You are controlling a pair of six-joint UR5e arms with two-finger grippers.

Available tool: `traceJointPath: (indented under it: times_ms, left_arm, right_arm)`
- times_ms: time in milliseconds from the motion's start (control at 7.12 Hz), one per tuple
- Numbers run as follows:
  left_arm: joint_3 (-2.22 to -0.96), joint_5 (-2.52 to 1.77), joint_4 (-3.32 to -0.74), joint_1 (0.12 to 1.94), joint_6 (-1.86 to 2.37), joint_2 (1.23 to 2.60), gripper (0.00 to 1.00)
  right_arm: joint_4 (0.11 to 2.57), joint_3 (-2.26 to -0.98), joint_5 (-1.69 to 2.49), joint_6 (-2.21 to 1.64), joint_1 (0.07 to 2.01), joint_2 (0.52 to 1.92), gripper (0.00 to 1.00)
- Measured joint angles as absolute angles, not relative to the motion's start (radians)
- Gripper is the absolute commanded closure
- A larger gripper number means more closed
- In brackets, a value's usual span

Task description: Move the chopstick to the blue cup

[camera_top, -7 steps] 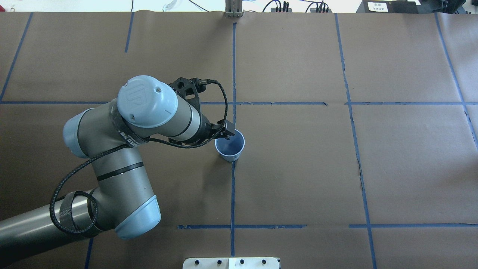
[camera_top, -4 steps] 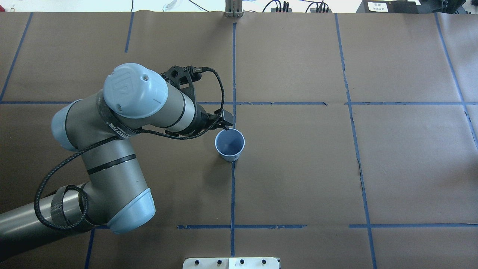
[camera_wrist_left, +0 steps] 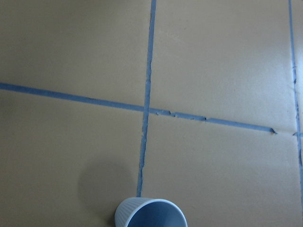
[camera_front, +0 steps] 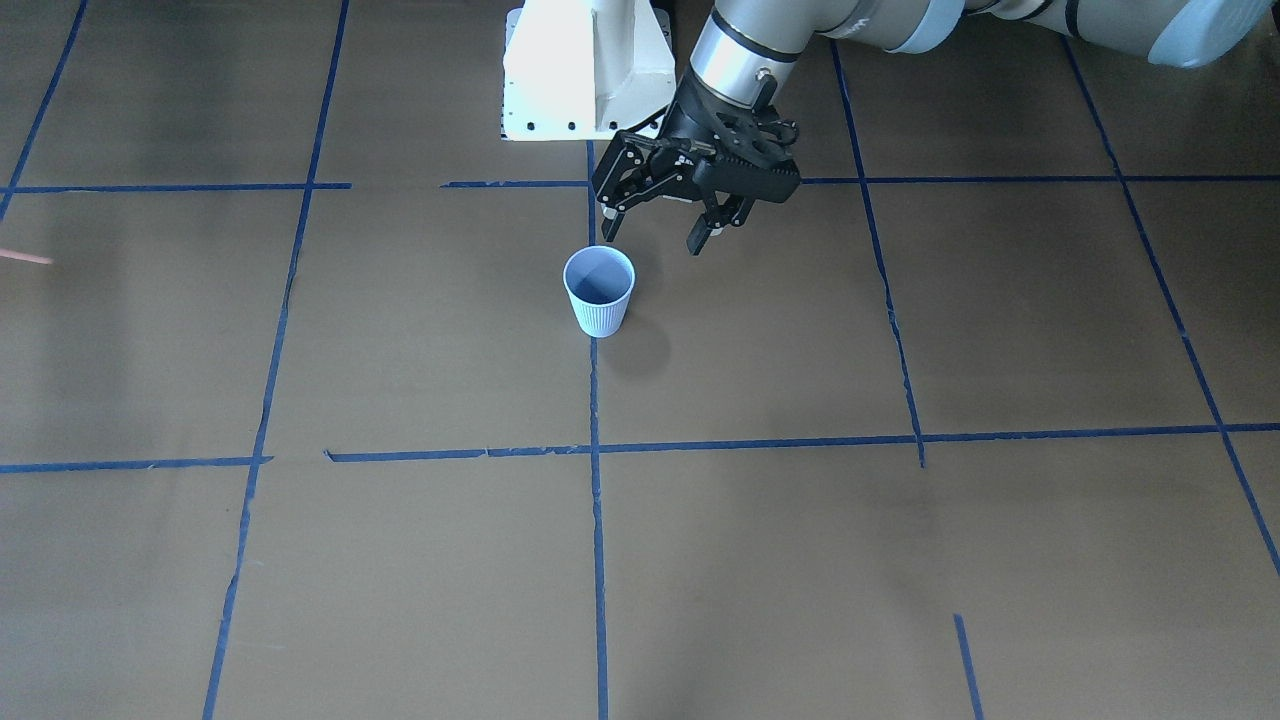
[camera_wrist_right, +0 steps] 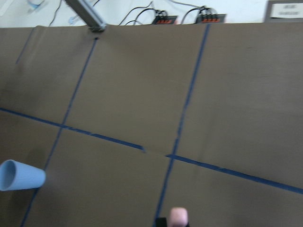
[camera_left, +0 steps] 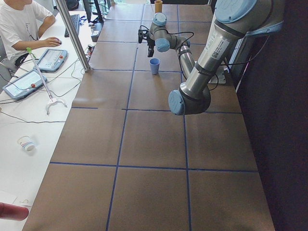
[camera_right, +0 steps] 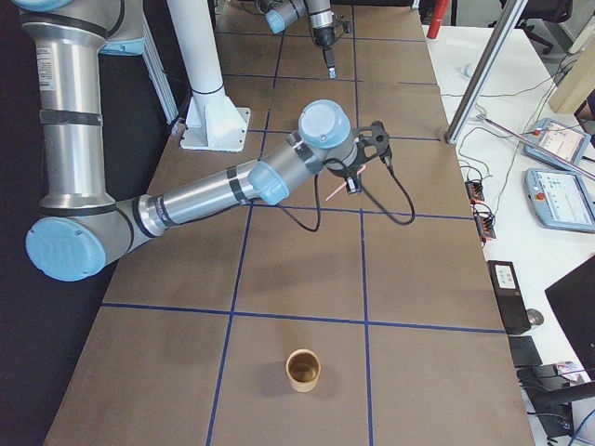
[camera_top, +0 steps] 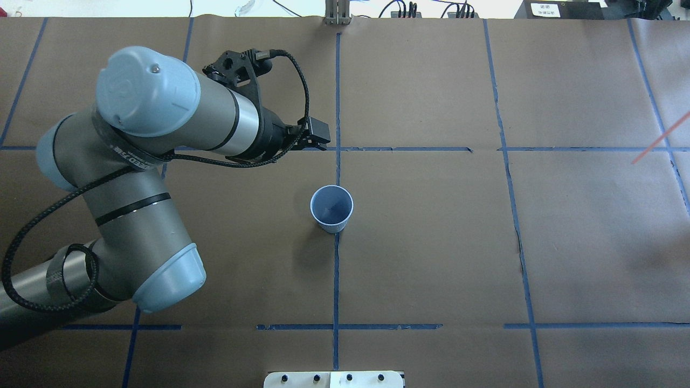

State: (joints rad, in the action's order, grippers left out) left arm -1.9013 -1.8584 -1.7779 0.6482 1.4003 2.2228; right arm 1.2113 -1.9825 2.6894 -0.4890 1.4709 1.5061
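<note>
Two arms on this one, so working outward. Closest up: blue cup [camera_front: 599, 290] upright on the brown table [camera_front: 800, 560], parked right on a blue tape line [camera_front: 595, 400]. Just up and off to the cup's left (robot's left): left gripper [camera_front: 655, 238], hanging higher than the cup's rim, fingers spread wide and holding zip. Way out to the cup's right, well apart from it: chopstick [camera_top: 660, 139], tilted in the air, one end pinched in the right gripper [camera_right: 353, 184], looks like.
</note>
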Motion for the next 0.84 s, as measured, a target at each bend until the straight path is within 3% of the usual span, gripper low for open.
traceJointPath:
  times_ms: [421, 843]
  left_arm:
    - [-1.896, -1.996, -1.805, 0.824, 1.342, 2.175, 0.00]
    - [-1.887, -2.250, -1.805, 1.072, 1.085, 2.017, 0.00]
  right_arm:
    - [1.186, -2.038, 2.485, -0.955, 1.122, 1.234, 0.99]
    - [1.120, -2.062, 2.011, -1.244, 0.741, 1.105, 1.00]
